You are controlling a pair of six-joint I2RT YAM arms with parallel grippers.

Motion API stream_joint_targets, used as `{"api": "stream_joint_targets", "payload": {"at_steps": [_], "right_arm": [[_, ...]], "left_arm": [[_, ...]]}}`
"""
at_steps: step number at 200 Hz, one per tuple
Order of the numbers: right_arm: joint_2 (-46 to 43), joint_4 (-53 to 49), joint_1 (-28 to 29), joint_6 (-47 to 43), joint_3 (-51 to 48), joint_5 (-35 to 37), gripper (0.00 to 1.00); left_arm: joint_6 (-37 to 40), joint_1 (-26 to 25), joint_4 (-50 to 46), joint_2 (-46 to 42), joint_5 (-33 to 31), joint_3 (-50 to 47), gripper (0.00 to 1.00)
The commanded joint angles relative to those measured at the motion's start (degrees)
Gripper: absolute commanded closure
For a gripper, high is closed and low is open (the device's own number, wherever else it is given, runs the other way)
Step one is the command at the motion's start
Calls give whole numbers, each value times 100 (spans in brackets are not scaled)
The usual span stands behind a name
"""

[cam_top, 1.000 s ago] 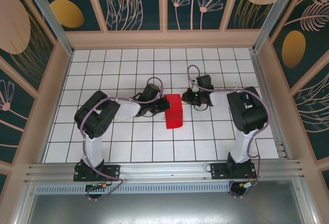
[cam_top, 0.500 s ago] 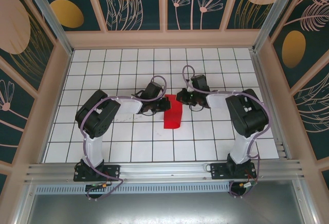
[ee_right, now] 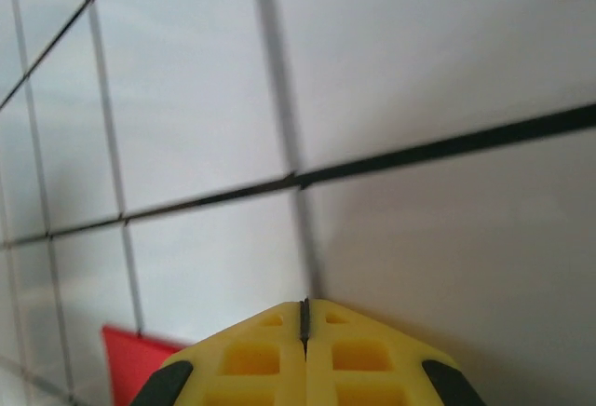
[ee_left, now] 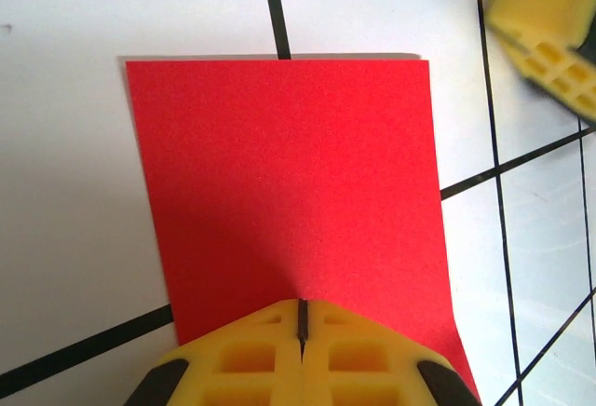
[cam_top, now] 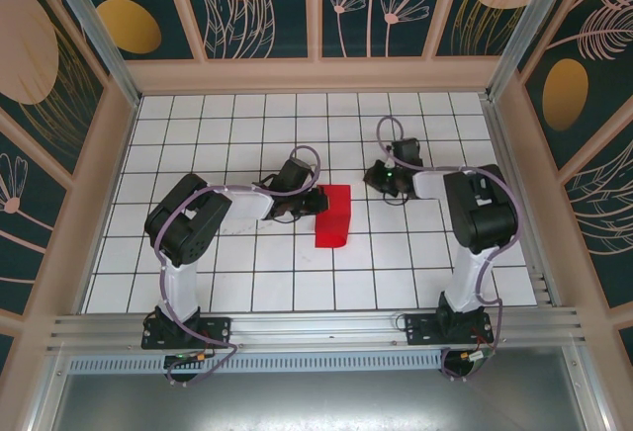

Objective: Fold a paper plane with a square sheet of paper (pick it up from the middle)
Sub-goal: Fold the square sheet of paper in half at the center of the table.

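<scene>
White gridded table [cam_top: 198,134] inside a walled bay with floral panels; two black-and-white arms bolted at the near rail, left arm [cam_top: 188,223] and right arm [cam_top: 480,209], both reaching inward toward the middle. The thin bright red square sheet of paper [cam_top: 333,215] lies flat near the table's centre, between the two wrists. From above it reads as a rectangle, longer than wide, so it is probably already doubled over once, though no crease can be made out. Its near end seems to lift slightly. Left gripper [ee_left: 301,318]: yellow fingers clenched, only a hairline slit between them, tips sitting over the sheet's left edge at about mid-length. They appear to press down on it, not pinch it, but the contact itself is hidden under the tips. Right gripper [ee_right: 304,308]: likewise clenched, holding nothing, poised over bare tile just beside the sheet's far right corner, apart from it. Handling judgement: the sheet is very light, limp and easily creased; it should slide readily on the smooth tile and is hard to lift off flat. A loose edge, taken midway along, looks like the best hold, with the other claw pinning the sheet so that it cannot skate or skew, since a wrong crease stays
</scene>
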Motion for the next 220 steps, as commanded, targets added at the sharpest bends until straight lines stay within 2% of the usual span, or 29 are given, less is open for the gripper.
{"api": "stream_joint_targets", "payload": {"at_steps": [1, 55, 82, 117, 166, 220], "right_arm": [[-659, -248, 39, -199, -73, 108, 100], [-1651, -236, 993, 306, -1189, -553, 100], [-1840, -80, 1197, 478, -1465, -682, 100], [-1579, 41, 1376, 376, -1436, -1004, 100], [-1073, -74, 1637, 283, -1209, -1021, 100], [-1191, -60, 1641, 299, -1707, -943, 100]], "left_arm": [[100, 78, -1710, 784, -946, -570, 100], [17, 78, -1592, 792, -1050, -533, 100], [-29, 79, -1496, 805, -1048, -535, 100], [-72, 76, -1415, 799, -1057, -569, 100], [-132, 79, -1354, 793, -1114, -594, 100], [-208, 72, -1367, 819, -1237, -603, 100]]}}
